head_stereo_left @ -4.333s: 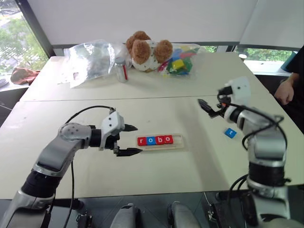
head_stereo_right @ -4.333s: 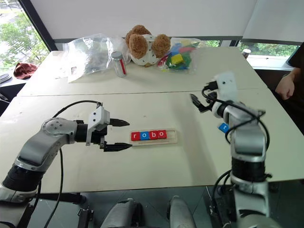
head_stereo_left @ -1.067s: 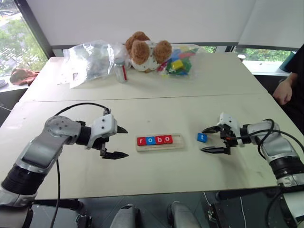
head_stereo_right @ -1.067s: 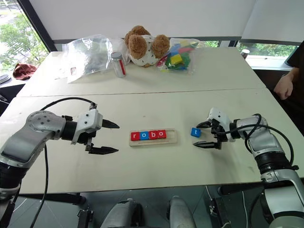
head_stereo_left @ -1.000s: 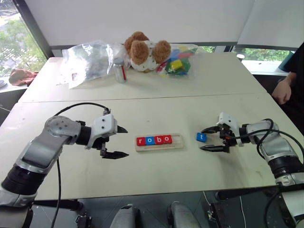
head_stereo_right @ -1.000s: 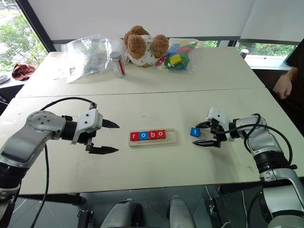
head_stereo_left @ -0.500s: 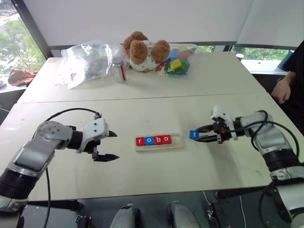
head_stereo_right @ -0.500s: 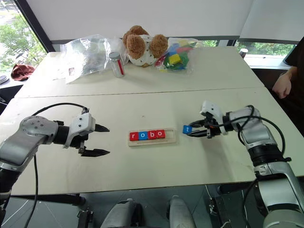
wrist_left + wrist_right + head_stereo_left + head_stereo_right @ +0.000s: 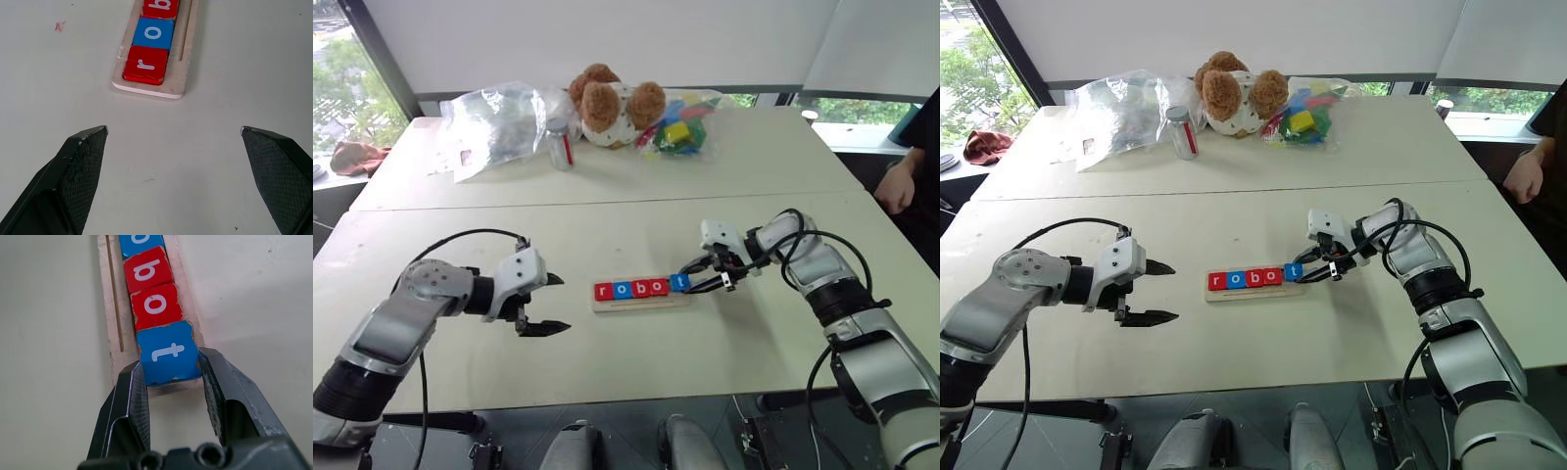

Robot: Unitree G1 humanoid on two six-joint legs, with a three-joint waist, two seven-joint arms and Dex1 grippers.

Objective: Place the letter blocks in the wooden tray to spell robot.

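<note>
Head views downward; wrist views near tray (image 9: 183,58).

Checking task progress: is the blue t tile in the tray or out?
Still out: the t tile is just above the tray's end, right gripper clamping it.

Glossy red and blue letter blocks (image 9: 152,308) with chipped edges, in a pale raw wooden tray (image 9: 188,58); matt off-white table (image 9: 636,225); textured black fingers (image 9: 78,161); plush teddy bear (image 9: 612,103); crinkled clear plastic bag (image 9: 494,117).
</note>
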